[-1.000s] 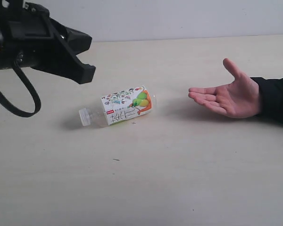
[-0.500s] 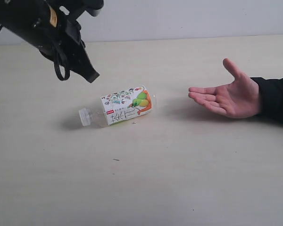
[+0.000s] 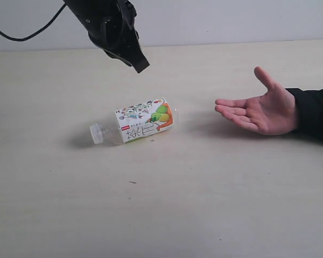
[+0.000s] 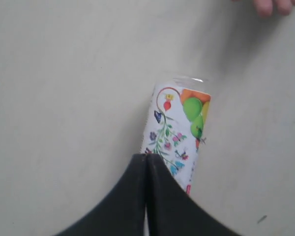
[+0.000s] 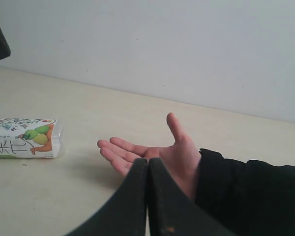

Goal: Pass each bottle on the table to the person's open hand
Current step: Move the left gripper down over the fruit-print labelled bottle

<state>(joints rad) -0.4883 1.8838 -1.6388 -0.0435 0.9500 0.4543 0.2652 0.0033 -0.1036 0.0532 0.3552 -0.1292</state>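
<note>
We see the left gripper [image 3: 140, 64] hanging tilted above the pale, faintly grained table [image 3: 215, 204], its black jaws pressed together and empty (the right gripper [image 5: 147, 166] likewise). Beneath it, untouched, the clear plastic bottle [image 3: 142, 125] lies on its side, well apart from the person's open hand [image 3: 261, 110], which is palm up.

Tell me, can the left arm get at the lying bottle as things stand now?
Probably yes. The left tool hangs over the bottle with nothing between them. It is shut, though, so it must open before it can grip.
</note>
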